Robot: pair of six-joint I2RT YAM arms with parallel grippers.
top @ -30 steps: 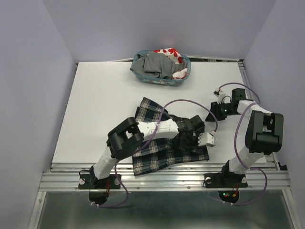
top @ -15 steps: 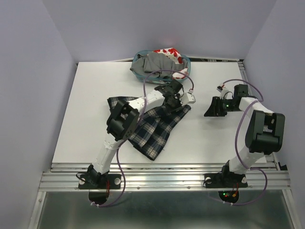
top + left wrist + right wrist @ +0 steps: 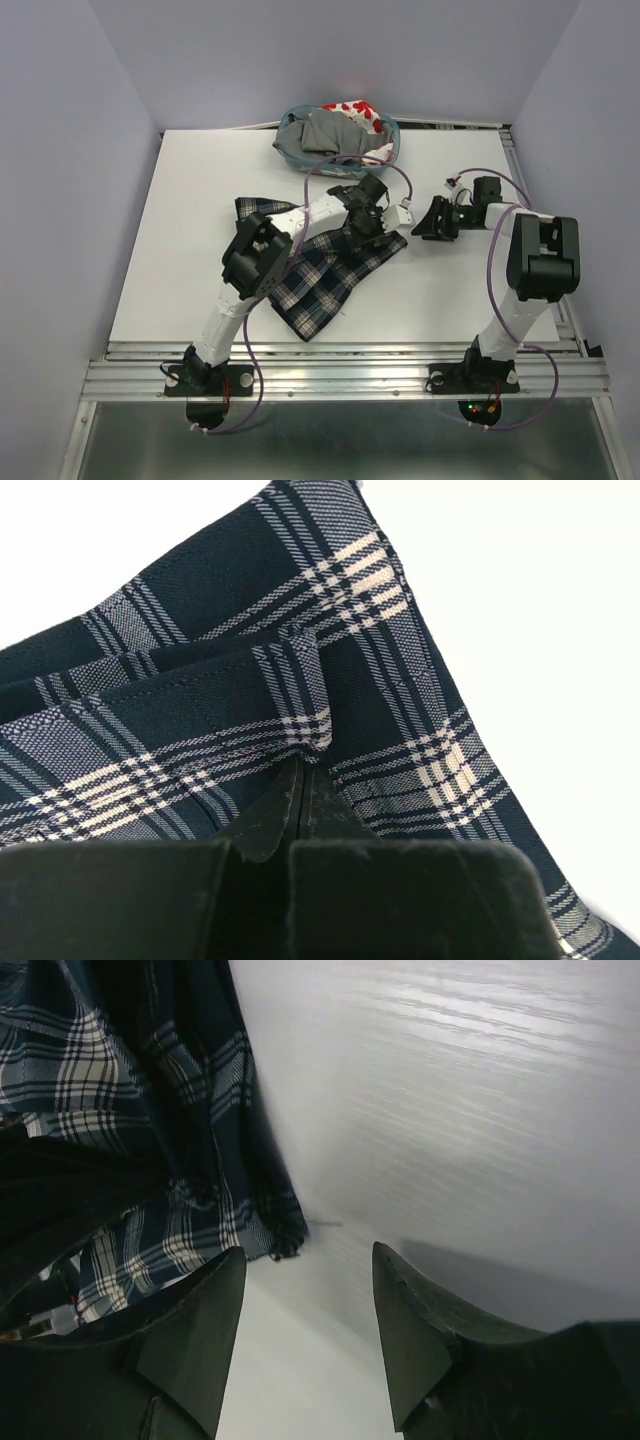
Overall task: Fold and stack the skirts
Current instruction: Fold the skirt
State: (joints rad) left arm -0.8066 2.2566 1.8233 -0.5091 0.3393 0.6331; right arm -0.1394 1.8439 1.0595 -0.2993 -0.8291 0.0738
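The navy, white and green plaid cloth skirt [image 3: 318, 278] lies rumpled mid-tabletop [image 3: 195, 225], its far right edge pinched in the closed left gripper [image 3: 303, 776]. Just right of that corner, the right gripper [image 3: 308, 1252] hangs with its jaws spread, holding nothing. The grey pleated skirt [image 3: 325, 135] and the white, red-blotched skirt [image 3: 352, 108] sit heaped in the teal plastic basket [image 3: 291, 160] at the far edge.

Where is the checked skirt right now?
In the overhead view the plaid skirt lies spread in the middle of the table, in front of the basket of clothes. The left arm's fingers pinch its far right edge.
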